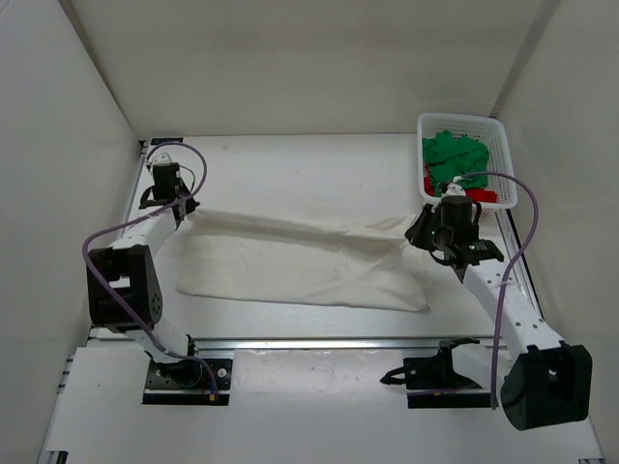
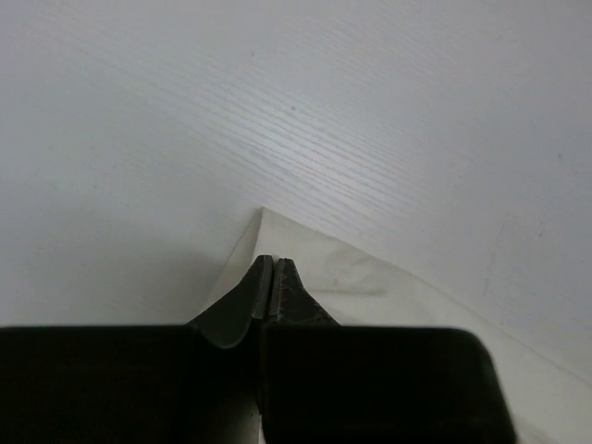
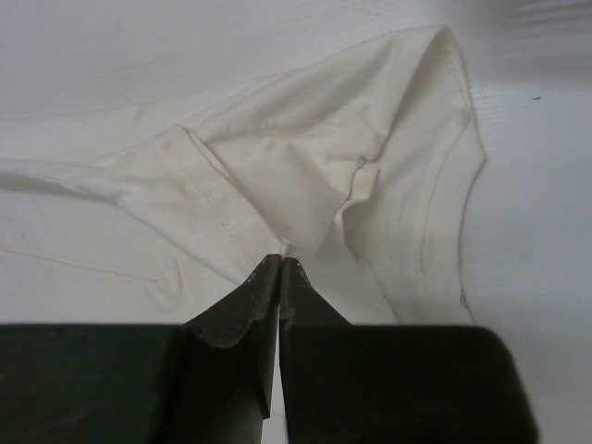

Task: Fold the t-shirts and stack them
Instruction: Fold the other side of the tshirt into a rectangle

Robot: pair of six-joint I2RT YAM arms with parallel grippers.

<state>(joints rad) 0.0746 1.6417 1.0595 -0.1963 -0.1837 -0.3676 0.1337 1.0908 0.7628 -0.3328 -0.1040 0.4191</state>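
Note:
The white t-shirt [image 1: 300, 266] lies stretched across the middle of the table, its far edge lifted between both arms. My left gripper [image 1: 184, 215] is shut on the shirt's left corner; in the left wrist view the gripper [image 2: 273, 262] pinches the white t-shirt [image 2: 351, 287] at a pointed corner. My right gripper [image 1: 423, 234] is shut on the right end; in the right wrist view the gripper [image 3: 280, 261] clamps the bunched white t-shirt [image 3: 305, 176] near its sleeve and collar. The green t-shirt [image 1: 455, 153] and the red t-shirt [image 1: 481, 195] lie crumpled in the basket.
A white lattice basket [image 1: 503, 145] stands at the back right, close beside the right arm. White walls [image 1: 58, 145] enclose the table on three sides. A metal rail [image 1: 319, 343] runs along the near edge in front of the arm bases.

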